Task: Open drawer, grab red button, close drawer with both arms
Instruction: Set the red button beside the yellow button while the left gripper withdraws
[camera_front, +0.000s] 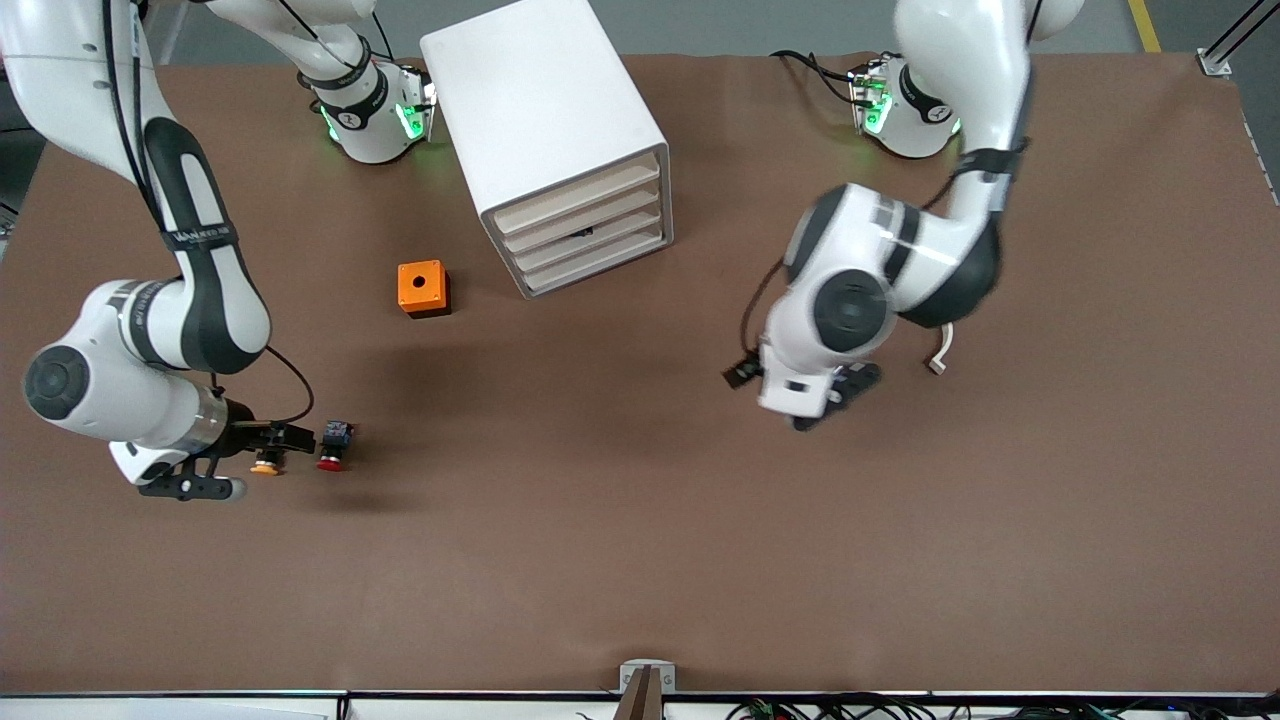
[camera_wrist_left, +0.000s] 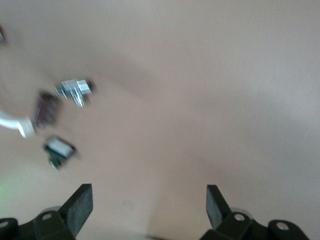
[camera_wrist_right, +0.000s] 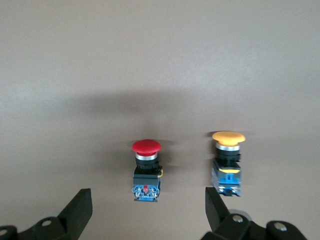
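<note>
The white cabinet (camera_front: 545, 110) stands near the robots' bases, and all of its drawers are shut, including the second drawer (camera_front: 600, 212). The red-capped button (camera_front: 333, 450) lies on its side on the table toward the right arm's end. In the right wrist view it (camera_wrist_right: 146, 172) lies just ahead of the gap between the fingers. My right gripper (camera_front: 300, 438) (camera_wrist_right: 148, 210) is open and empty, well above the table beside the button. My left gripper (camera_front: 835, 395) (camera_wrist_left: 148, 205) is open and empty over bare table toward the left arm's end.
A yellow-capped button (camera_front: 265, 463) (camera_wrist_right: 228, 160) lies beside the red one, close to the right gripper. An orange cube with a hole (camera_front: 423, 288) sits near the cabinet's front corner. A curved white part lies on the table by the left arm.
</note>
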